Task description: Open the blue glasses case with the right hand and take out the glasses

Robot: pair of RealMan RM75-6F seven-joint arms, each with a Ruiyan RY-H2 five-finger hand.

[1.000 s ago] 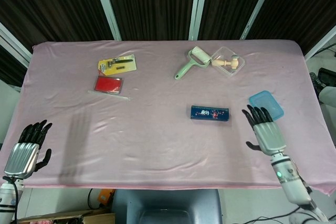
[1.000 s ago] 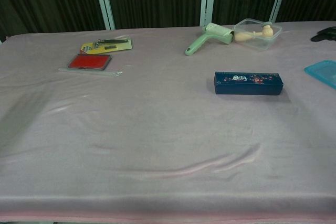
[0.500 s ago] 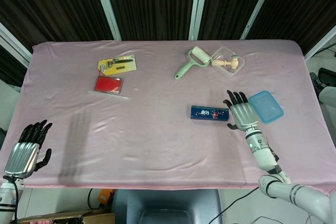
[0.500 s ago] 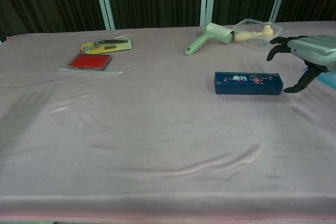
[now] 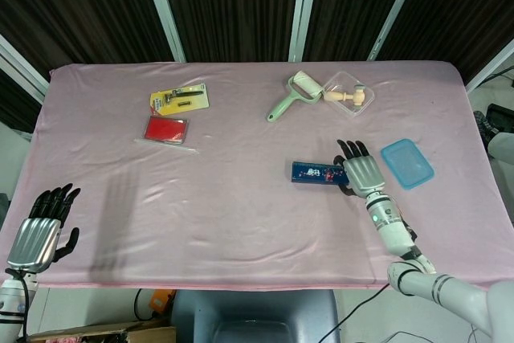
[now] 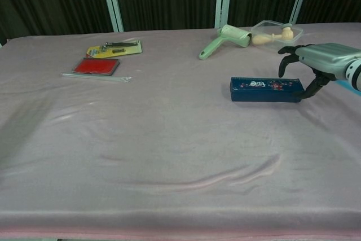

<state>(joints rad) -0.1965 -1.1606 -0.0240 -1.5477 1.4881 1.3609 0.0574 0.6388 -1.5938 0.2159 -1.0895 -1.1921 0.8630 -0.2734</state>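
Note:
The blue glasses case [image 5: 317,173] [image 6: 262,90] lies closed on the pink tablecloth, right of centre. My right hand [image 5: 361,172] [image 6: 313,65] hovers at the case's right end with its fingers spread and curved down over it. The thumb reaches down beside the end of the case; whether it touches I cannot tell. It holds nothing. My left hand [image 5: 40,230] hangs at the table's near left corner, fingers apart and empty; the chest view does not show it. The glasses are hidden inside the case.
A light blue lid [image 5: 406,163] lies just right of my right hand. Further back are a green lint roller [image 5: 291,95] [image 6: 225,40] and a clear box [image 5: 348,93] [image 6: 276,35] holding a wooden piece. At the back left are a yellow card [image 5: 179,99] and a red case [image 5: 165,129].
My right hand has swept in from the right front edge, leftward and away from me, to the right end of the blue case. The left hand has not moved.

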